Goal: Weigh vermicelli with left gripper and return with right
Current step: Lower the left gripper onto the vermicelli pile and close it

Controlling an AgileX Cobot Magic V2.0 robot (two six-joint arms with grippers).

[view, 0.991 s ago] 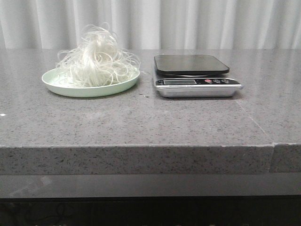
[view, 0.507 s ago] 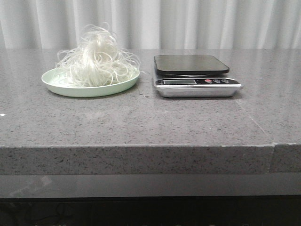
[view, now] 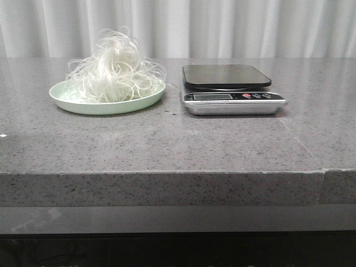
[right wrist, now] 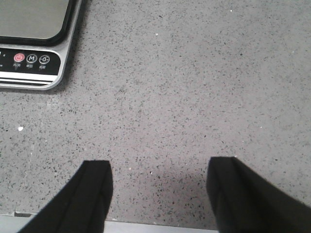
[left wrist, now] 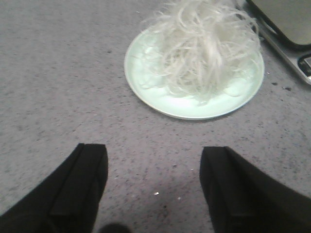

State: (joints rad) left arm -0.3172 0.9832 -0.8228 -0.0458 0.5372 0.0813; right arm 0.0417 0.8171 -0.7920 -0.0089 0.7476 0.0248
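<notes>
The vermicelli point(view: 115, 69) is a fluffy white mound on a pale green plate point(view: 89, 105) at the left of the grey counter. It also shows in the left wrist view point(left wrist: 204, 46), on the plate point(left wrist: 170, 102). The scale point(view: 231, 95) with its black platform stands right of the plate; its corner shows in the left wrist view point(left wrist: 286, 29) and its button panel in the right wrist view point(right wrist: 29, 60). My left gripper point(left wrist: 153, 170) is open and empty over bare counter short of the plate. My right gripper point(right wrist: 158, 182) is open and empty near the counter's front edge, right of the scale. Neither arm shows in the front view.
The grey speckled counter point(view: 178, 144) has a front edge point(view: 167, 173) and a seam at the right point(view: 322, 172). White curtains point(view: 222, 28) hang behind it.
</notes>
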